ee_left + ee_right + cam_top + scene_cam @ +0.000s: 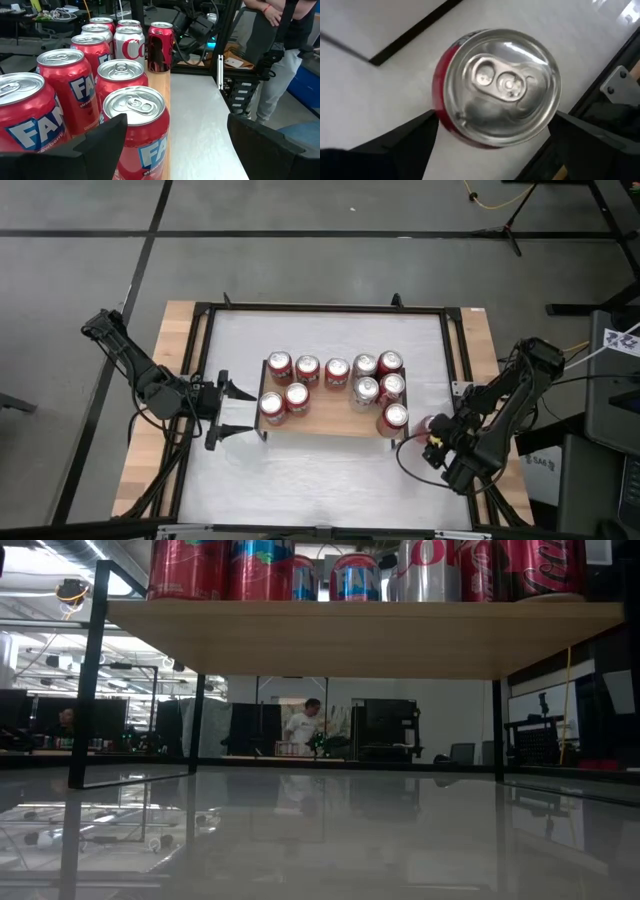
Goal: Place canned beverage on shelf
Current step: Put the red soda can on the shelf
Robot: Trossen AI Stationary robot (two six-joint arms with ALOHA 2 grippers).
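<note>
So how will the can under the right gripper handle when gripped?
The can stands upright, so it probably won't roll unless tipped. Its tab looks unopened: likely full, fairly heavy. Its smooth wall may slip in the right gripper.

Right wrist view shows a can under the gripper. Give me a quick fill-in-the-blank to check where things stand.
1. The can below the right gripper stands on the ___, not on the shelf.
2. The right gripper's fingers are ___, one on each side of that can.
3. The left gripper waits, open, at the shelf's ___ end.

Missing words: table; open; left
</note>
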